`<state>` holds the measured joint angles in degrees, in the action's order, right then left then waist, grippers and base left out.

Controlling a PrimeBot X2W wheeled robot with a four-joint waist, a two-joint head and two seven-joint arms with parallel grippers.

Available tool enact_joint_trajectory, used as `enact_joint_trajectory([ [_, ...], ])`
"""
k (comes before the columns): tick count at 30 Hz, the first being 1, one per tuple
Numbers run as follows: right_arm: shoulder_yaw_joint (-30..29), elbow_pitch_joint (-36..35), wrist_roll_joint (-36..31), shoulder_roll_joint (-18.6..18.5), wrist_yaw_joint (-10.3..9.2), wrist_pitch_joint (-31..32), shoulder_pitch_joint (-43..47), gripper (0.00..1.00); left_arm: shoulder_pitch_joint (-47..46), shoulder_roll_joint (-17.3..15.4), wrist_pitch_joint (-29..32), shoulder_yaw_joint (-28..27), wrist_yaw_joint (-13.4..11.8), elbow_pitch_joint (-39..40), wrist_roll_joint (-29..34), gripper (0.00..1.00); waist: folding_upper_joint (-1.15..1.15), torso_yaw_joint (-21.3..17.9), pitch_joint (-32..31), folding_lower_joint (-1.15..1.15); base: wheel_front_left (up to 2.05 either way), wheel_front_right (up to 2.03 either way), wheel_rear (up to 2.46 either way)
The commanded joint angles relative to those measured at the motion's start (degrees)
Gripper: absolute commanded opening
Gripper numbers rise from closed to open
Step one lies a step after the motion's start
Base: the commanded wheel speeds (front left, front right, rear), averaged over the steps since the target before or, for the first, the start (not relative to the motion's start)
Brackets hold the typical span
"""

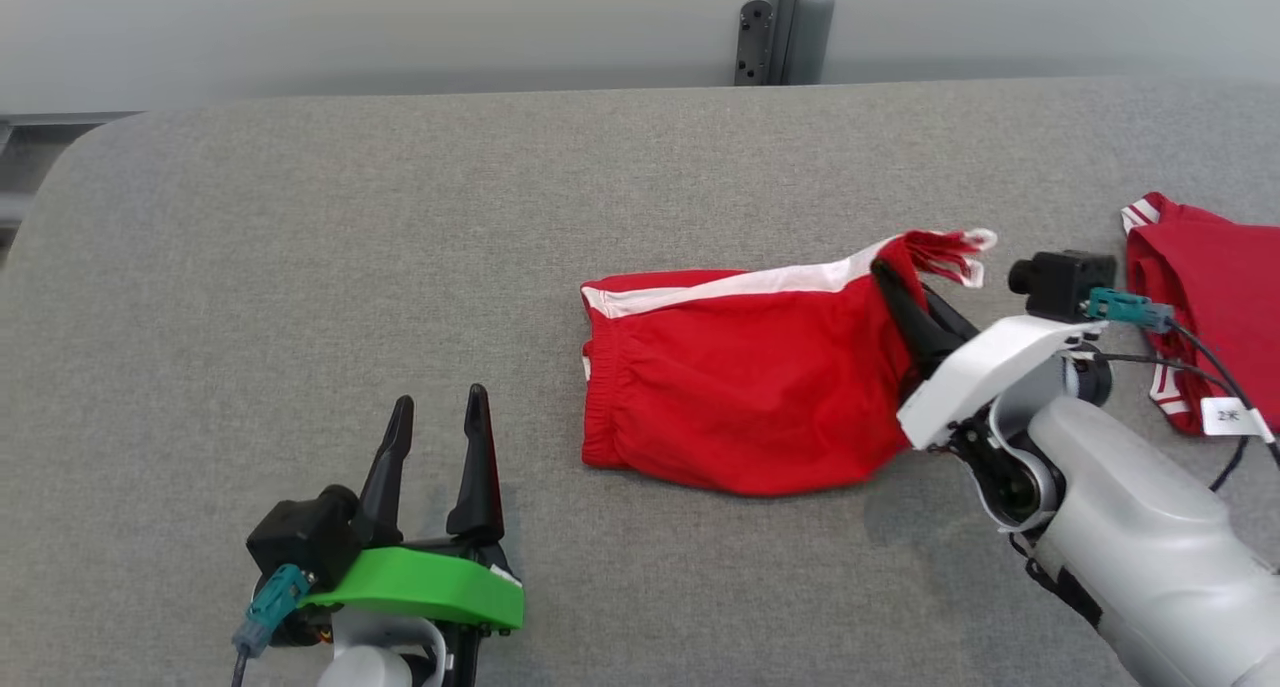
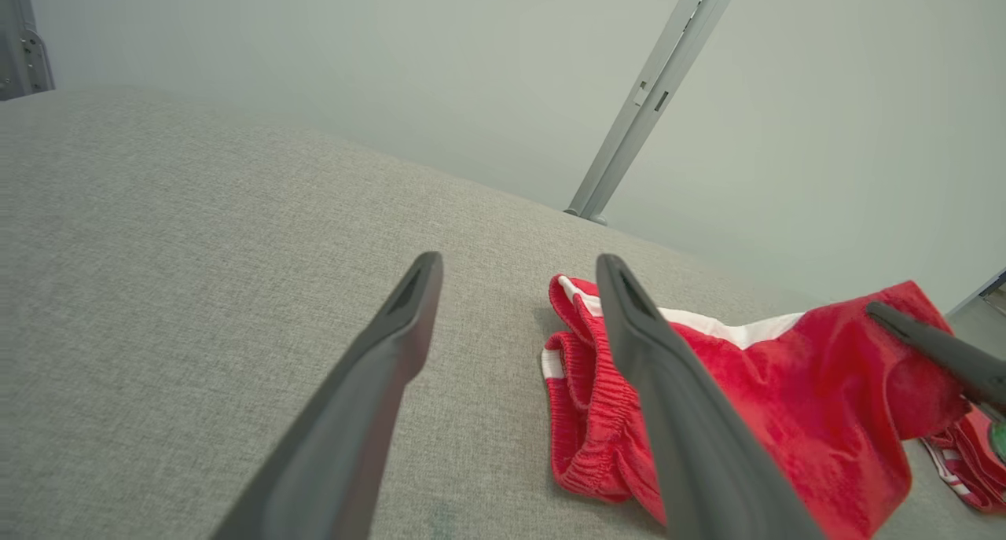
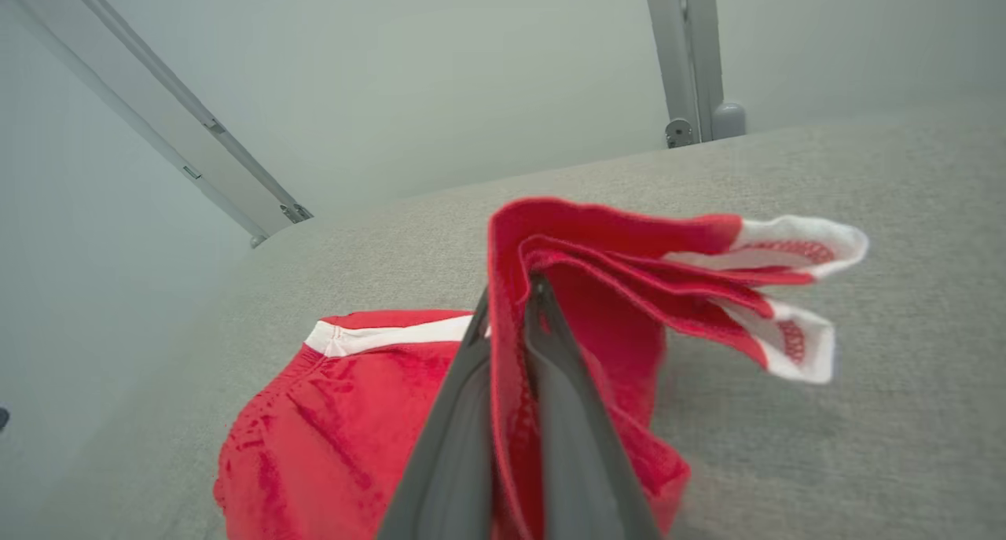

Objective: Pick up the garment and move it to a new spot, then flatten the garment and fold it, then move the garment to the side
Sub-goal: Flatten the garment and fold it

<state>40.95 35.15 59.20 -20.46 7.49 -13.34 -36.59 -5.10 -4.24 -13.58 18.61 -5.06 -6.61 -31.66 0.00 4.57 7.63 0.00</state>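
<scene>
So the red shorts (image 1: pixel 740 387) are sitting roughly mid-table, a bit toward the right side of the grey padded table (image 1: pixel 300 247). Most of them lie flat on the table, with the elastic waistband (image 1: pixel 600 387) pointing at the table's left end. The right gripper (image 1: pixel 882 267) is clenched on the opposite end of the shorts, and that end is pulled up off the table. The right wrist view makes the grip obvious: there's red fabric pinched in the seam between the two closed fingers (image 3: pixel 550 414), and the white-trimmed hem corners (image 3: pixel 786 288) fan out in the air to one side. From the head view you get the layout instead, with the white side stripe (image 1: pixel 740 285) running along the shorts' far edge. The left gripper (image 1: pixel 440 402) is parked by the table's near edge on the left, its fingers spread apart with nothing in them, well clear of the shorts. The left wrist view looks between its own fingers and catches the bunched waistband (image 2: pixel 589 398) side-on. Over at the table's right edge there's a second red garment (image 1: pixel 1210 297), partly hidden behind the right arm's camera and cable. A grey metal post (image 1: pixel 785 22) stands behind the table's far edge.
</scene>
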Motion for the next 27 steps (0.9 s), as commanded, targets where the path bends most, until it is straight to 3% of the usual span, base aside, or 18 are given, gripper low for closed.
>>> enact_joint_trajectory([
  [1,0.40,-0.53,-0.73,0.92,0.00,0.54,-0.98,0.00,0.92,-0.21,0.13,0.00,-0.05,0.17,-0.19,1.00,0.00,1.10,-0.52,0.00,0.00,0.00,0.00],
  [9,3.41,-0.36,-3.53,7.11,0.00,3.41,-3.29,0.00,0.84,0.15,-0.27,0.33,-0.25,0.34,-0.86,1.00,0.00,5.07,-0.80,0.00,0.00,0.00,0.00],
  [15,5.03,1.92,-4.19,9.75,0.00,4.40,-2.75,0.00,0.80,0.38,-0.57,0.49,-0.34,0.17,-1.30,1.00,0.00,7.44,-0.40,0.00,0.00,0.00,0.00],
  [27,7.12,10.53,-5.42,14.48,0.00,2.88,-5.12,0.00,-0.58,0.61,-1.15,0.51,-0.32,-0.50,-1.82,1.00,0.00,8.65,0.58,0.00,0.00,0.00,0.00],
])
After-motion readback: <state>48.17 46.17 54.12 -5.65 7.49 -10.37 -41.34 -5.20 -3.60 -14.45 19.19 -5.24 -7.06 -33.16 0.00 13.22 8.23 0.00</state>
